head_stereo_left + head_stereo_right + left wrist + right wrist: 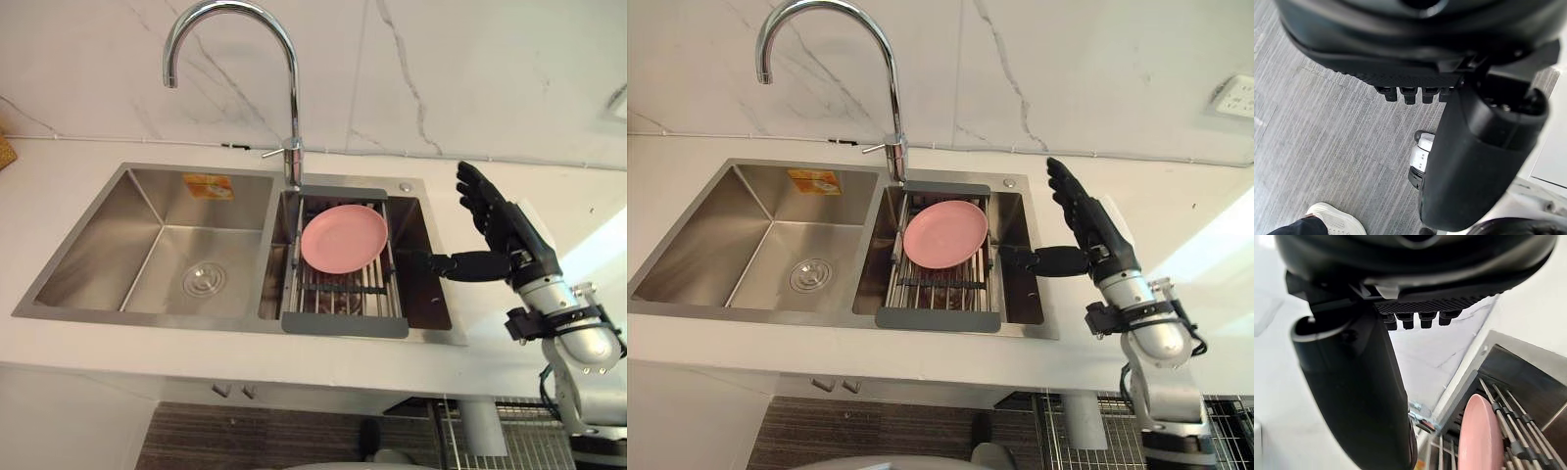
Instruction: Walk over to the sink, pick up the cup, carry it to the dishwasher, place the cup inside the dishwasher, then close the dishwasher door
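Right hand spread wide beside sink, nothing held.
Sink is reached; plate is noted on rack; pickup, carrying, loading and door closing are judged outstanding.

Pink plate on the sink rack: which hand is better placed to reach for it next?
Right. The right hand is open beside the sink, thumb toward the pink plate; the left hand hangs low over the floor.

Right hand spread beside sink; pink plate on rack.
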